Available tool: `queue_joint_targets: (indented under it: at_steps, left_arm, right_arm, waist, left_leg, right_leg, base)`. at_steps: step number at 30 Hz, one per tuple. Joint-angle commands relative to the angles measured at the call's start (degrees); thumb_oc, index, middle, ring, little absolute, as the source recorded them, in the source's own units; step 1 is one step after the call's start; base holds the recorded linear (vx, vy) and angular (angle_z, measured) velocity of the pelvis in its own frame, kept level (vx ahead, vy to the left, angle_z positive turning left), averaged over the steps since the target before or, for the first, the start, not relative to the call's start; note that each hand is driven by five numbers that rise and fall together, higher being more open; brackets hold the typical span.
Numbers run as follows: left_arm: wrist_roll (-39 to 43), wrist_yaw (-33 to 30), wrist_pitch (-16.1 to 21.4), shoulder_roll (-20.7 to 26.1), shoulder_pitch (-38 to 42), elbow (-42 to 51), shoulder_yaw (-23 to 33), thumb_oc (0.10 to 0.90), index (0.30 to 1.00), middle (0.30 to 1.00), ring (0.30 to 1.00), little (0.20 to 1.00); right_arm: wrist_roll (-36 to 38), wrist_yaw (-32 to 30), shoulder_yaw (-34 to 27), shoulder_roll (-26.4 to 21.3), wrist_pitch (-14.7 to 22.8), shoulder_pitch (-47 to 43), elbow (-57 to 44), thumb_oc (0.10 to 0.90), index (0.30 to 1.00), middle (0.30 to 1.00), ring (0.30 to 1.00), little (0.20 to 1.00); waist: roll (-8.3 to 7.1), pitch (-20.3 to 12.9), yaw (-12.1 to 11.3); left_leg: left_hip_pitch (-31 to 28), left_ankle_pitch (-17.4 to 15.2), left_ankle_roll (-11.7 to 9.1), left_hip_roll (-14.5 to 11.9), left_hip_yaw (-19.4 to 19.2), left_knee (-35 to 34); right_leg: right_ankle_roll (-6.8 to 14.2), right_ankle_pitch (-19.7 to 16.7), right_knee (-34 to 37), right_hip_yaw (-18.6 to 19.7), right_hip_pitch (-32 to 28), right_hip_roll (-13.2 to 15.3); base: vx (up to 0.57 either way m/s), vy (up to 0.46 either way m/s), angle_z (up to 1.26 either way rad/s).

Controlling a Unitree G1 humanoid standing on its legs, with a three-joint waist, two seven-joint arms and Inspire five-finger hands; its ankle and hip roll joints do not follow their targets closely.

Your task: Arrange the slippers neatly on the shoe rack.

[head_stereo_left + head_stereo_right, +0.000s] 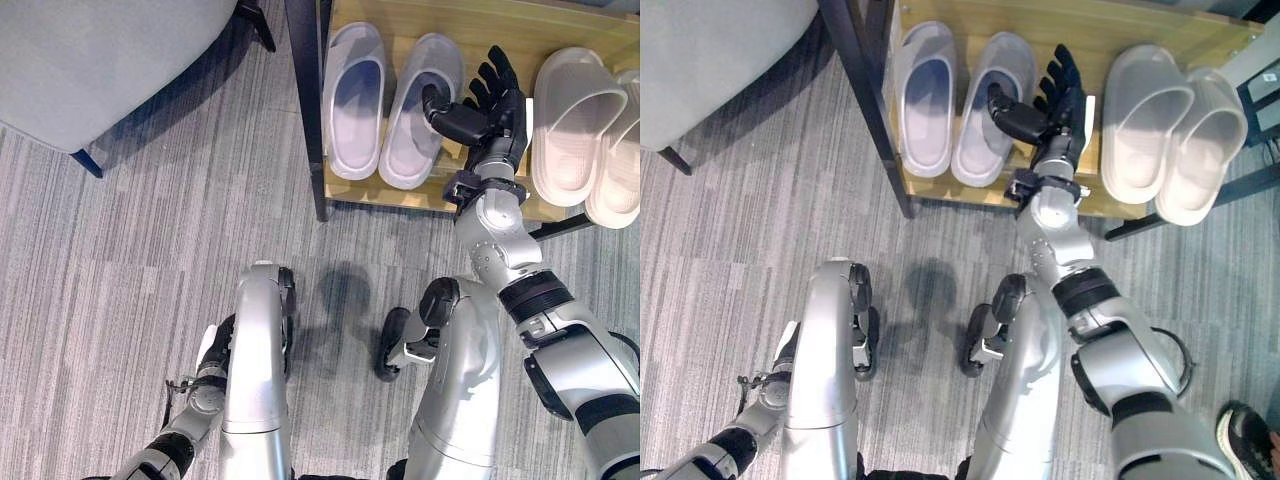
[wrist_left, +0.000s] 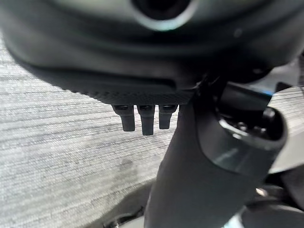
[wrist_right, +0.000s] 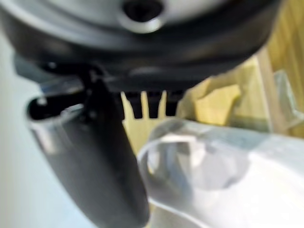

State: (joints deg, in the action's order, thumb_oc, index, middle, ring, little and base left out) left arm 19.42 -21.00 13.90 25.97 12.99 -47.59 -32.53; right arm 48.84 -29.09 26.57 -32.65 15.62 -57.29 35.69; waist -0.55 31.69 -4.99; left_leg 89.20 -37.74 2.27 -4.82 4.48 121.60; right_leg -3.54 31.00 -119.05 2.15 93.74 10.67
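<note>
Pale wood forms the low shelf of the shoe rack [image 1: 470,195], which has a dark metal frame; its far part is cut off by the top edge of the head views. On that shelf lie two pairs of soft foam slippers. The pale lilac pair [image 1: 392,100] sits at the rack's left end, just beside the dark upright post [image 1: 306,110], the two slippers side by side and slightly splayed. The cream pair [image 1: 590,125] sits toward the rack's right end, one slipper overlapping the other, the outer one partly cut off by the picture edge.

The robot's right hand [image 1: 492,108] is raised over the shelf between the two pairs, fingers straight and spread, pointing toward the back of the rack. Its thumb reaches across to the right-hand lilac slipper [image 1: 420,110]; whether it touches cannot be told. In the right wrist view a blurred pale slipper [image 3: 228,171] lies close under the hand, with wood behind.

The left hand [image 1: 215,350] hangs low by the robot's side, well away from the rack, largely hidden behind the arm; its wrist view shows fingers [image 2: 146,122] hanging straight, holding nothing.

Grey striped carpet [image 1: 130,270] covers the floor in front of the rack, and a grey upholstered seat [image 1: 100,60] stands left of it
</note>
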Motion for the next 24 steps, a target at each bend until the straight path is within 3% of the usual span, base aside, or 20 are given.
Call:
queue_joint_targets:
  at_steps: [1, 7, 14, 20, 24]
  left_arm:
    - [-1.5, -0.83, 2.46, 0.68, -4.07, 8.2, -3.5, 0.8, 0.9, 0.9, 0.9, 0.9]
    - [-2.41, -0.78, 2.52, 1.58, -4.49, 10.25, -4.16, 0.8, 0.9, 0.9, 0.9, 0.9]
    - [-2.32, 0.43, 2.76, 7.03, -9.11, 21.01, -3.39, 0.8, 0.9, 0.9, 0.9, 0.9]
    - [-2.42, 1.38, 2.69, 9.19, -11.99, 25.06, -2.18, 0.8, 0.9, 0.9, 0.9, 0.9]
    - [-3.77, -2.33, 2.97, 3.07, -8.44, 12.72, -2.94, 0.8, 0.9, 0.9, 0.9, 0.9]
  right_arm:
    - [-1.07, -0.25, -1.2, -1.3, 5.78, -6.78, -5.16, 0.8, 0.9, 0.9, 0.9, 0.9]
    - [-2.21, -0.72, -0.29, -0.55, 5.04, -8.24, -3.35, 0.8, 0.9, 0.9, 0.9, 0.9]
    - [-4.8, -2.08, 0.18, -1.59, 3.55, -8.25, -2.76, 0.8, 0.9, 0.9, 0.9, 0.9]
    - [-6.38, -3.96, -3.27, -3.72, 4.32, -6.15, -4.19, 0.8, 0.9, 0.9, 0.9, 0.9]
    - [-4.71, -4.89, -4.41, -1.88, 6.84, -6.6, -5.39, 0.8, 0.9, 0.9, 0.9, 0.9]
  waist:
    - [2.38, -1.89, -3.62]
    - [2.84, -1.89, -4.17]
    - [4.18, -1.89, -4.99]
    - [4.45, -1.89, -4.97]
    - [3.15, -1.89, -3.83]
  left_leg:
    - [0.75, -3.13, 3.43, 3.4, 1.91, -2.4]
    - [0.75, -3.33, 3.51, 3.46, 2.02, -2.33]
    - [0.75, -3.55, 3.78, 3.91, 1.88, -2.26]
    - [0.75, -3.64, 3.89, 4.03, 1.49, -2.33]
    - [0.75, -4.01, 3.93, 3.83, 1.47, -1.59]
  right_leg:
    - [-5.61, 5.48, -3.26, 5.38, -3.78, -3.18]
    - [-5.74, 5.5, -3.26, 5.36, -3.78, -3.36]
    - [-5.74, 5.25, -3.25, 5.26, -3.78, -3.54]
    - [-5.87, 5.3, -3.43, 5.28, -3.78, -3.64]
    - [-5.82, 5.62, -3.84, 5.19, -3.78, -3.76]
  base:
    - [0.0, 0.0, 0.0]
    - [0.0, 0.0, 0.0]
    - [0.0, 0.0, 0.0]
    - [0.0, 0.0, 0.0]
    - [0.0, 0.0, 0.0]
